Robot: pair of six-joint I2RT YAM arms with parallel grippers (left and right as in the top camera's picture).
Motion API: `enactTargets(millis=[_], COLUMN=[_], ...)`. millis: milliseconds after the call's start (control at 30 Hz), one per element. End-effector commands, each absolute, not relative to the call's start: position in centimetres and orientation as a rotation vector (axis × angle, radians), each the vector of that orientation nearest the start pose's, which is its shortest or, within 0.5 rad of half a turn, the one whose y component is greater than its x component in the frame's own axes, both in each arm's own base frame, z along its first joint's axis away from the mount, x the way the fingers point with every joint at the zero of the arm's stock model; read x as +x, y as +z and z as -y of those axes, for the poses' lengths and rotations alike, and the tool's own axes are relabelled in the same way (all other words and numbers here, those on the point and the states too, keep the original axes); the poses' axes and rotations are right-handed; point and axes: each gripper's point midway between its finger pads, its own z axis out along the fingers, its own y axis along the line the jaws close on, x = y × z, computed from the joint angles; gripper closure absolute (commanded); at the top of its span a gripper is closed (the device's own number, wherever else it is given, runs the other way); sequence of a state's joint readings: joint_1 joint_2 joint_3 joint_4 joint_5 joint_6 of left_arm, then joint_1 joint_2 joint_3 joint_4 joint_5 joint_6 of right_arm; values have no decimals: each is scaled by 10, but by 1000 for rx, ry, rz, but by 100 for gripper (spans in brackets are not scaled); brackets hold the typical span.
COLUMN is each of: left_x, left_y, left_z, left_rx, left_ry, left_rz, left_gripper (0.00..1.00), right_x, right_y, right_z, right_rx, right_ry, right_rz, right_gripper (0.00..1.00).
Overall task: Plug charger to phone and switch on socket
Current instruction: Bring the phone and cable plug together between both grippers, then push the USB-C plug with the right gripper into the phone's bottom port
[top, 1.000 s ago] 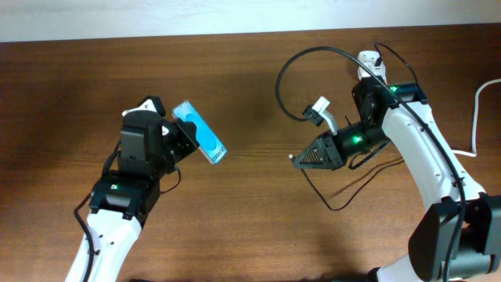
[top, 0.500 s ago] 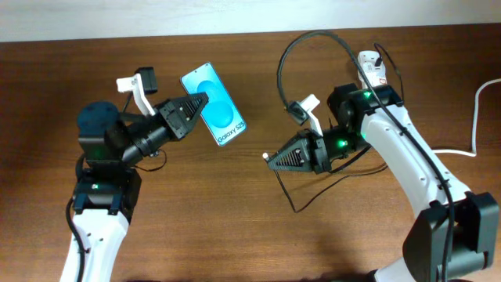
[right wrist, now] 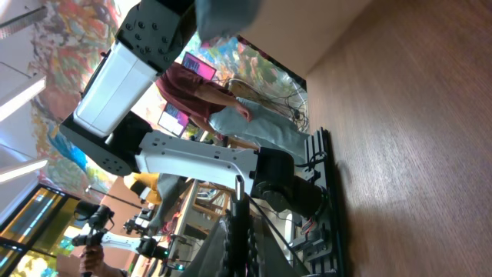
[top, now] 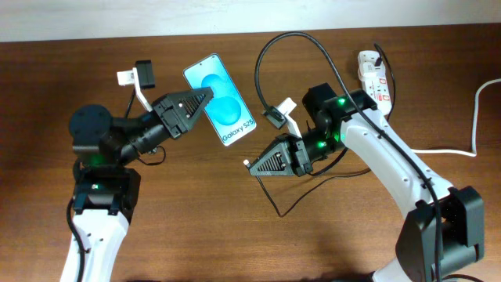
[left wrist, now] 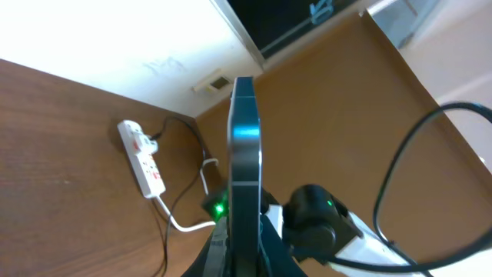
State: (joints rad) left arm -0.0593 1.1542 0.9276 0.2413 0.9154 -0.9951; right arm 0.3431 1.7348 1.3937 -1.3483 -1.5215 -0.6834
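Above the wooden table (top: 235, 243), left gripper (top: 206, 95) clamps the phone (top: 223, 100) (screen up); right gripper (top: 252, 165) pinches the charger (top: 300, 34).

Phone (top: 221, 100): slim rectangular smartphone, cyan-blue screen with a lighter oval and dark "Galaxy S25" text; held off the table at one long edge by the left gripper (top: 205, 94), screen up to the overhead camera, lying diagonally with the text end toward the right arm; edge-on in the left wrist view (left wrist: 244, 154)

Charger (top: 293, 34): thin black cable hanging in a low loop under the right arm, its end pinched in the right gripper (top: 251, 165), near the phone but apart

Socket (top: 374, 72): elongated white power strip, red switches, lying flat at the table's far right; thick white cord attached
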Motion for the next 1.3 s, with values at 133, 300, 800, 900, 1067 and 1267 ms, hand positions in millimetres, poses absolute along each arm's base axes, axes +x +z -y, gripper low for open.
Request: enactTargets(millis=[133,300,800,900,1067,1267], left_x=[317,325,331,331,331,331], left_y=[370,370,370,370,370,370], left_z=[165,161,157,157,157,157], left_rx=[104,55,-9,-18,-18,-17], left_ry=[-1570,-1535,-1527,-1535,-1535,-1535], left_rz=[-1788,-1778,-1776,-1780,-1780,-1780], left_gripper=[100,100,100,100,100,100], right_x=[229,230,233,234,236,237], right_y=[270,270,305,305,305,305], right_z=[-265,-266,-258,-259,-259,-260], right_rx=[-946,-951,-976,-992,-1009,-1005], right_ry=[2088,2083,2026,2013,1998,2002], right_rz=[-1919,-1913,-1850,-1832,-1810,-1815], right_gripper=[96,96,96,96,96,95])
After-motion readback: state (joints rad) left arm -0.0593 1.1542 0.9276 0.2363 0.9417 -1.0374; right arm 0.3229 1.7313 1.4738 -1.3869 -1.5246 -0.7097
